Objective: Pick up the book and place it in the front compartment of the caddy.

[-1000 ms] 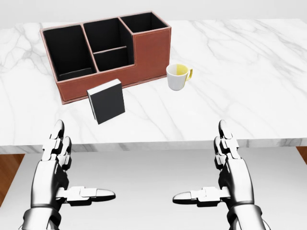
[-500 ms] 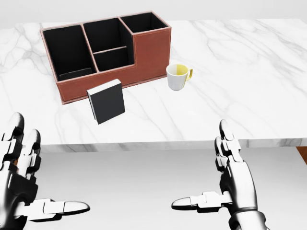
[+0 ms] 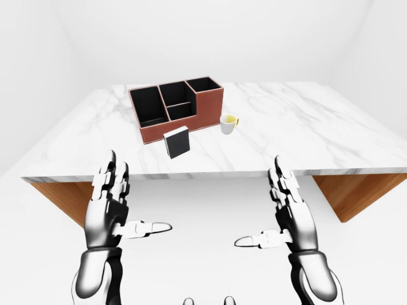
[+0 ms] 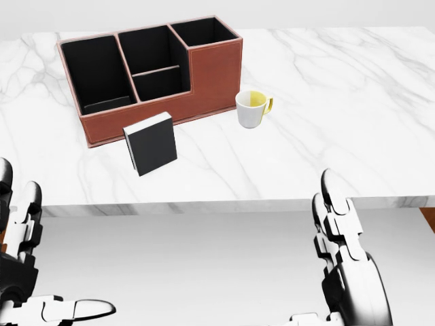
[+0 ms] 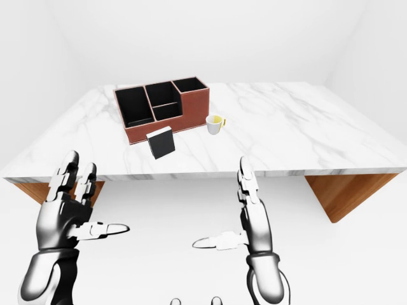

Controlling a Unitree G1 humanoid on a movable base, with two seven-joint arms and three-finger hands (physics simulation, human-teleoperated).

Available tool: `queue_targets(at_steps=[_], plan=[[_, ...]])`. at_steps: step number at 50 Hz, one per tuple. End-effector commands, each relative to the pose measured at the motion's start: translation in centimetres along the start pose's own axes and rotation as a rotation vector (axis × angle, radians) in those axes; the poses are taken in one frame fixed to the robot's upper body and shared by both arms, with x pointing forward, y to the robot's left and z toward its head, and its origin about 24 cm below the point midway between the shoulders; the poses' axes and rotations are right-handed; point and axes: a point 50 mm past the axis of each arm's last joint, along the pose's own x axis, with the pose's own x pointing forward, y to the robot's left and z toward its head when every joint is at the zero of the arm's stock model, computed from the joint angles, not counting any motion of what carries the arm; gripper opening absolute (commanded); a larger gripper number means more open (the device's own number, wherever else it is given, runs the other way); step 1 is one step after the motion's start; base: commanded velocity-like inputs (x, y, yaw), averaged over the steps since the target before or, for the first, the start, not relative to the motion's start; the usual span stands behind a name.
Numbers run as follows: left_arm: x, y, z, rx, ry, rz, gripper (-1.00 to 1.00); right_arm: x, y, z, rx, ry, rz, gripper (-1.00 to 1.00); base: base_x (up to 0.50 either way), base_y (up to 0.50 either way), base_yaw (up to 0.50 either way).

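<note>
A black book (image 4: 151, 143) with a white top edge stands upright on the marble table (image 4: 326, 129), just below the red-brown caddy (image 4: 153, 75) in the head view. The caddy has several black compartments, all showing dark interiors. My left hand (image 3: 111, 210) is open at the lower left of the left-eye view, well short of the table edge. My right hand (image 3: 286, 213) is also open at the lower right, thumb pointing inward. Neither hand touches anything.
A white mug (image 4: 251, 109) with a yellow inside and handle stands right of the caddy. The table's near edge (image 4: 224, 204) runs across the head view above my hands. Wooden table supports (image 3: 346, 194) show under the top at both sides.
My left hand has moved left and down toward the head view's corner. The right hand has sunk lower in that view. The book, caddy and mug have not moved.
</note>
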Motion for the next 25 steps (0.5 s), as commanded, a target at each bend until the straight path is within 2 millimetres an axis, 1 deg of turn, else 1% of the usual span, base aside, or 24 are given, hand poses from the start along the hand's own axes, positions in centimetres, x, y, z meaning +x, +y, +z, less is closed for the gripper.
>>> queue_targets(at_steps=[1,9,12,13,15,18,25], plan=[[0.15,0.09,-0.46,-0.009,0.014,0.014,1.00,-1.37,0.29,1.26,-0.017,-0.037,-0.002,1.00,0.00,0.00,0.00],[0.21,0.13,-0.53,-0.009,0.016,0.016,1.00,-1.04,0.10,0.96,-0.003,-0.032,-0.008,1.00,0.00,0.00,0.00],[0.19,0.16,-0.44,-0.009,0.013,0.017,1.00,-1.10,-0.15,1.45,-0.008,-0.060,-0.016,1.00,0.00,0.00,0.00],[0.19,0.18,-0.45,-0.010,0.013,0.017,1.00,-1.16,-0.10,1.20,-0.010,-0.044,-0.009,1.00,0.00,0.00,0.00],[0.18,0.18,-0.48,-0.010,0.014,0.017,1.00,-1.13,0.13,0.83,-0.032,-0.028,0.006,1.00,0.00,0.00,0.50],[0.13,0.13,-0.54,-0.010,0.018,0.015,1.00,-1.13,0.42,0.86,-0.025,-0.030,0.012,1.00,0.00,0.00,0.50],[0.12,0.13,-0.48,-0.009,0.015,0.015,1.00,-1.05,0.30,0.85,-0.026,-0.030,0.006,1.00,0.00,0.00,0.50]])
